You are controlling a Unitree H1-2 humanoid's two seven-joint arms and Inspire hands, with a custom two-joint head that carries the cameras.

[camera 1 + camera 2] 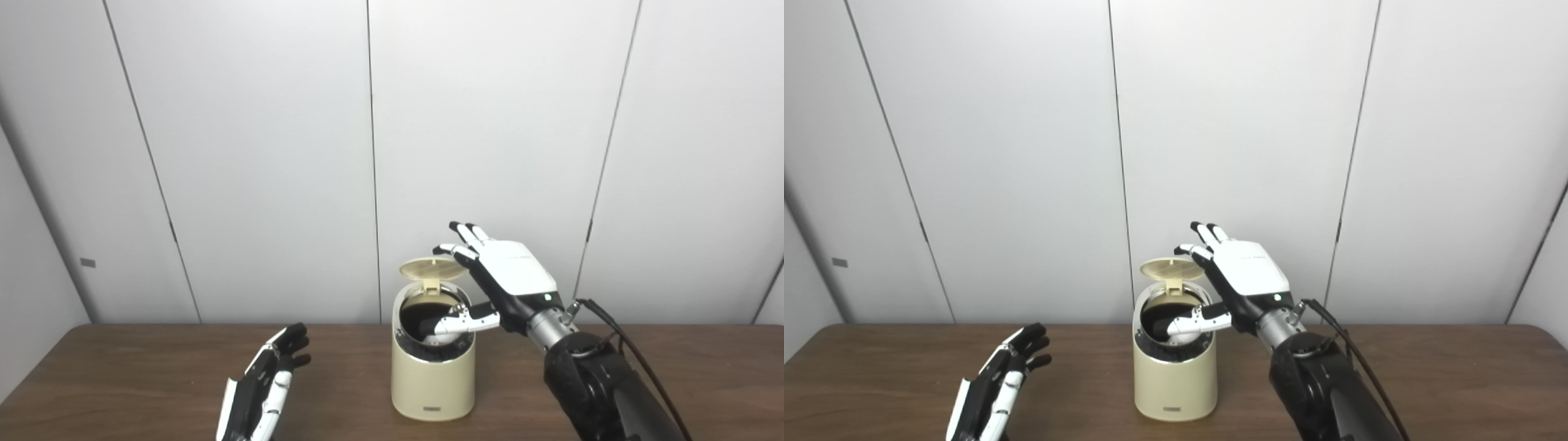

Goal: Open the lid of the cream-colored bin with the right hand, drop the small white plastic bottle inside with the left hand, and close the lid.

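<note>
The cream-colored bin stands on the table's middle with its round lid tipped up at the back. My right hand is open beside the lid. Its fingers reach the lid's right edge and its thumb stretches over the dark opening. A small white rounded thing, seemingly the bottle, lies inside the bin just under the thumb. My left hand is open and empty, low over the table, left of the bin and apart from it.
The brown wooden table runs across the whole width. White wall panels stand close behind it. My right forearm with a black cable rises from the lower right.
</note>
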